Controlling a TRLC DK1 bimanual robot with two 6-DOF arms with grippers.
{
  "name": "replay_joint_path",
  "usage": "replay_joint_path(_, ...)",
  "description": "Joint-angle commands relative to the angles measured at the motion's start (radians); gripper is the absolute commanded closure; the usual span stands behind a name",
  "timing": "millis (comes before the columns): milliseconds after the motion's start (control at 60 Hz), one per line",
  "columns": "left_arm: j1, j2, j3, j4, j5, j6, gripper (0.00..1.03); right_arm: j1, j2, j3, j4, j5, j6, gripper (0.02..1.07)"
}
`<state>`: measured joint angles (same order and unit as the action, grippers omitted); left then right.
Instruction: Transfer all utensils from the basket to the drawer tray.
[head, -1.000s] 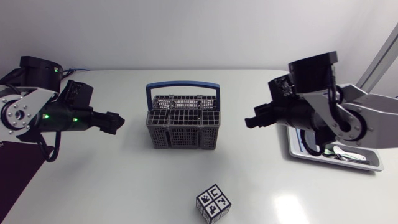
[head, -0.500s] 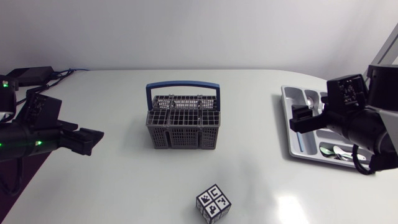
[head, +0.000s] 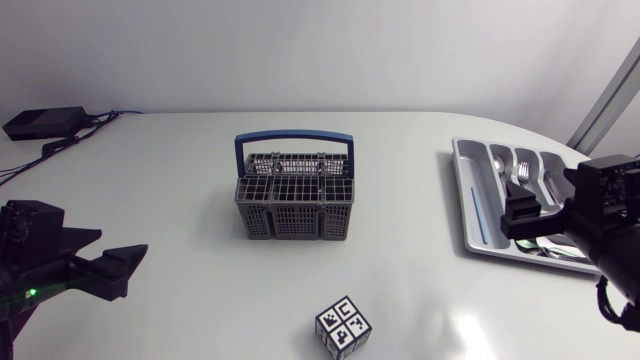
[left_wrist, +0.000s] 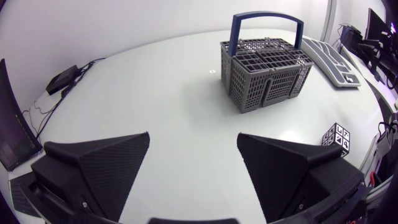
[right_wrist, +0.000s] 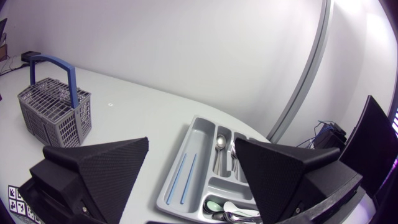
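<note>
Left hand (left_wrist: 193, 140): two black wedge fingers spread wide apart, only bare surface (head: 180, 180) showing between them; it hung low over the near left part of that surface, well apart from the basket (head: 294, 205). Right hand (right_wrist: 191, 143): fingers likewise apart, gripping nothing, held over the near half of the drawer tray (head: 458, 160). Basket: grey lattice, upright at the middle of the surface, its blue handle (head: 294, 138) raised. Drawer tray: grey, divided, lying at the right side, well apart from the basket. It held two thin blue sticks (right_wrist: 184, 176) in its long outer compartment, a spoon (right_wrist: 219, 143) and a fork (right_wrist: 232, 151) in the narrower ones, and several spoons (right_wrist: 231, 211) heaped at the near end. Marker cube (head: 343, 326): black-and-white patterned, near the front edge, ahead of the basket. Black box (head: 42, 122): far left corner, cables attached.
</note>
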<state>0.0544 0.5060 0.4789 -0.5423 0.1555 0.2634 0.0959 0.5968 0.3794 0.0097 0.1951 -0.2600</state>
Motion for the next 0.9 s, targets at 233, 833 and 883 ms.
replay_joint_path(233,0.035,-0.172,-0.106,-0.01,0.006,-0.004,0.06,-0.026,-0.17,-0.122,0.015,-0.021,0.016,0.07)
replay_joint_path(833,0.084,-0.314,-0.218,0.038,-0.005,-0.015,0.06,-0.082,-0.512,-0.328,-0.005,-0.16,0.211,0.07)
replay_joint_path(883,0.082,-0.319,-0.224,0.042,-0.017,-0.015,0.06,-0.087,-0.543,-0.347,-0.007,-0.173,0.229,0.07)
